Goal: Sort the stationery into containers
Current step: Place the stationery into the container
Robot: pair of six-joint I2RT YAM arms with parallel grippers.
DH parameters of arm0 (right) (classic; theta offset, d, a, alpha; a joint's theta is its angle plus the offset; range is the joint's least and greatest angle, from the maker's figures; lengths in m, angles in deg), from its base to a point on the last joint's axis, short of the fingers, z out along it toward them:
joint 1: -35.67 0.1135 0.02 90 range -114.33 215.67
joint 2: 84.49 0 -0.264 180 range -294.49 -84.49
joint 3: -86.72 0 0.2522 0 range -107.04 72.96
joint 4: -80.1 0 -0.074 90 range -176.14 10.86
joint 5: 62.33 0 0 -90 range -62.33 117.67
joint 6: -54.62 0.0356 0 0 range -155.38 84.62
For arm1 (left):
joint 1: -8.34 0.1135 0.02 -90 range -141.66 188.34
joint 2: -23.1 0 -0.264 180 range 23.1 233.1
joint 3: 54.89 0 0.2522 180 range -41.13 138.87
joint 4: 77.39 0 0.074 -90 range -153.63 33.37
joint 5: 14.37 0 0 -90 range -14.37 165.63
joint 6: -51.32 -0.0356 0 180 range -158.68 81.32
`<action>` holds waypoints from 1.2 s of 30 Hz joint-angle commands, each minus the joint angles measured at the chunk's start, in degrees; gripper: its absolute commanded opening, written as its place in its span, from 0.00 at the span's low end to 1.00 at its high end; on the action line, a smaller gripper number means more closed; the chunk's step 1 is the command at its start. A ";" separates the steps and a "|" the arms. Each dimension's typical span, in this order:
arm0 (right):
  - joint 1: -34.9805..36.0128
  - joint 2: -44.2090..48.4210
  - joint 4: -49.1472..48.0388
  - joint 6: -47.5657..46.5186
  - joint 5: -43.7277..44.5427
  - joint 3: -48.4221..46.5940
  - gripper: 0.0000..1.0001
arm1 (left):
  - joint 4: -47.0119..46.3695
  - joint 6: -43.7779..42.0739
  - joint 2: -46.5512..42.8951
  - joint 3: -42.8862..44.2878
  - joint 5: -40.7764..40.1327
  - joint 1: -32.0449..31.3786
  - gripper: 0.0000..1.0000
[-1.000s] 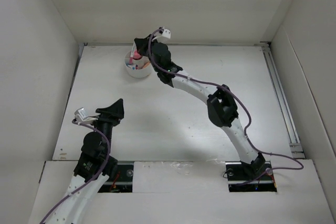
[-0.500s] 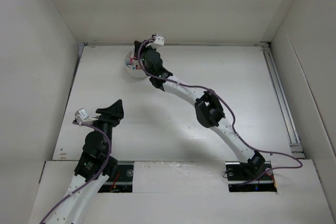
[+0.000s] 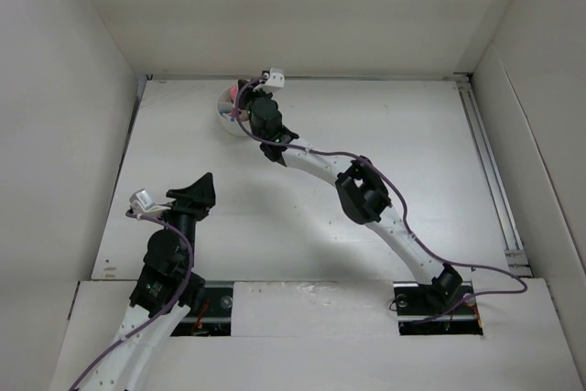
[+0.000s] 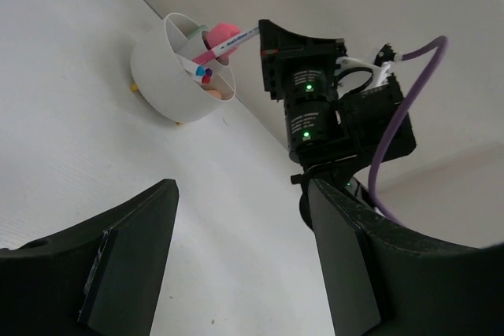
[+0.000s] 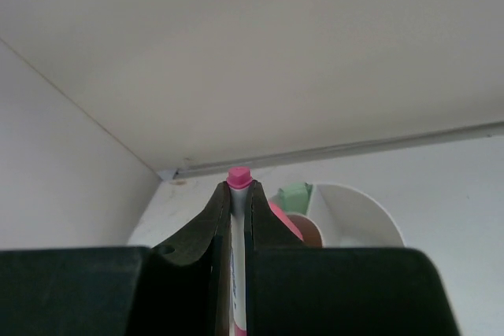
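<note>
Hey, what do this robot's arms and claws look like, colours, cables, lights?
Both arms have white links and bulky black joints. A purple cable runs along the right arm; the left arm carries one too. Each wrist bears a small white camera box. The left claw and right claw have flat matte-black fingers. Green lights glow on the right wrist.

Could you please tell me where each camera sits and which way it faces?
Top external: above and behind, looking down at the white table; left arm and right arm show.
Left wrist: low, facing the round white plastic cup; own open jaws frame the bottom.
Right wrist: looks along its jaws, shut on a pink-capped white pen, toward the cup.
All show the cup.
</note>
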 commanded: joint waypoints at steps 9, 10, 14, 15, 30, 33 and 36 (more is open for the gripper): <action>2.17 5.22 -7.50 -2.80 3.09 10.05 0.06 | -3.33 -0.51 -0.36 0.28 1.31 0.09 0.64; 2.18 5.85 -8.39 -2.80 3.09 11.29 0.11 | -3.33 -0.51 -0.36 0.28 1.31 0.09 0.64; 2.18 7.17 -9.01 -2.80 2.56 12.80 0.30 | -3.86 -0.51 0.16 -0.25 1.92 0.09 0.64; 2.18 7.17 -9.01 -2.80 2.56 12.80 0.33 | -3.86 -0.51 0.17 -0.25 1.93 0.09 0.64; 3.32 17.88 -1.64 -2.80 -0.87 16.56 1.00 | -4.91 -1.03 2.80 -0.25 4.03 0.09 0.64; 3.32 20.61 -0.93 -2.80 -2.88 19.12 1.00 | -4.91 -1.56 2.80 -0.25 4.04 0.09 0.64; 3.32 24.56 0.39 -1.58 -2.89 22.01 1.00 | -4.91 -1.56 2.80 -0.25 4.64 0.09 0.64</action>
